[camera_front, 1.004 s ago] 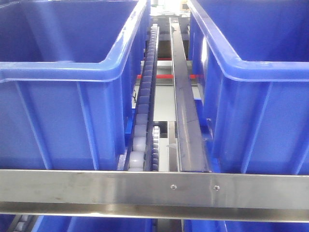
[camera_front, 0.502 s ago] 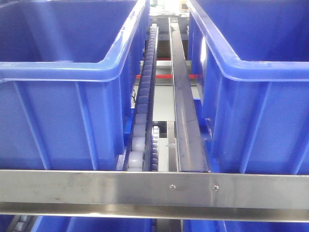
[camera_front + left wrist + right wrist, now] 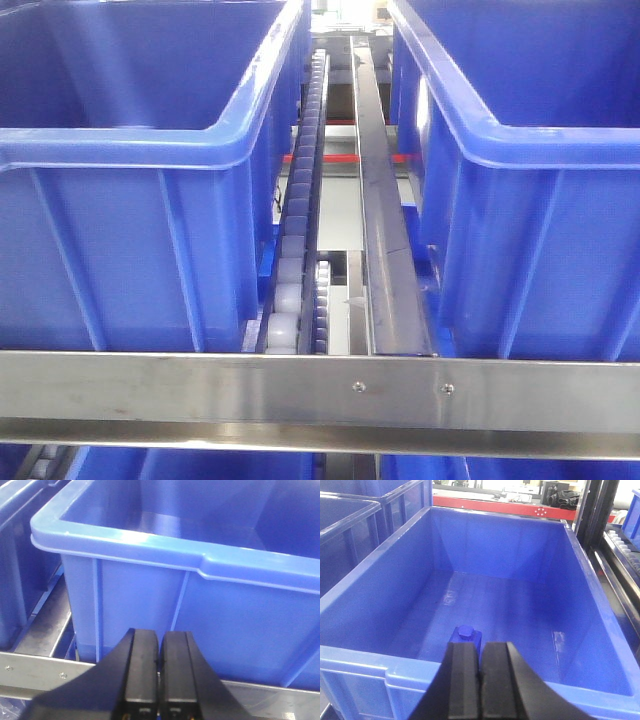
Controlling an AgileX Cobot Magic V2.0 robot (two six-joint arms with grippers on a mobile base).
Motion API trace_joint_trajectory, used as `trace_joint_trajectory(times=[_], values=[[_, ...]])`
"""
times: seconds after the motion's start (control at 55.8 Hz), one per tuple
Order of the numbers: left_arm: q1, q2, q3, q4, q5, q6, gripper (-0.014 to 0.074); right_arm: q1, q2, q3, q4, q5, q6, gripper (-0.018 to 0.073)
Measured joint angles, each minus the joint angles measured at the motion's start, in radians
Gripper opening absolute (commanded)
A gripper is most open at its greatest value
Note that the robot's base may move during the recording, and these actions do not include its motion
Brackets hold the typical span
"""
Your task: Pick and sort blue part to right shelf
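Note:
In the right wrist view a small blue part [image 3: 465, 634] with a hexagonal top shows just past my right gripper [image 3: 480, 647]. It appears to rest on the floor of a large blue bin [image 3: 510, 555]. The right gripper is shut, jaws together, above the bin's near rim. My left gripper [image 3: 160, 635] is shut and empty, in front of another blue bin's [image 3: 150, 545] outer wall, above the steel rail [image 3: 35, 672]. The front view shows the shelf's two-screw front rail [image 3: 300, 385]; neither gripper shows there.
Two large blue bins [image 3: 120, 150] [image 3: 540, 150] stand side by side on the shelf. A roller-wheel track [image 3: 300, 200] and a steel guide [image 3: 380, 220] run between them. More blue bins sit on the level below.

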Motion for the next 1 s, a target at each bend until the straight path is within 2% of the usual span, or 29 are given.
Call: trace_joint_trajectory(times=[0.287, 0.43, 0.592, 0.699, 0.843, 1.004], values=[[0.000, 0.000, 0.000, 0.000, 0.000, 0.000, 0.0124, -0.006, 0.000, 0.010, -0.002, -0.009, 0.000, 0.0052], [0.000, 0.000, 0.000, 0.000, 0.000, 0.000, 0.0124, -0.067, 0.000, 0.091, 0.014, -0.041, 0.000, 0.0052], [0.000, 0.000, 0.000, 0.000, 0.000, 0.000, 0.0124, -0.179, 0.000, 0.235, 0.087, -0.208, 0.000, 0.0052], [0.000, 0.000, 0.000, 0.000, 0.000, 0.000, 0.0124, -0.227, 0.000, 0.326, 0.149, -0.341, 0.000, 0.0052], [0.000, 0.000, 0.000, 0.000, -0.002, 0.000, 0.0124, -0.236, 0.000, 0.370, 0.207, -0.388, 0.000, 0.0052], [0.002, 0.000, 0.000, 0.000, -0.002, 0.000, 0.0124, -0.239, 0.000, 0.370, 0.216, -0.399, 0.000, 0.0052]])
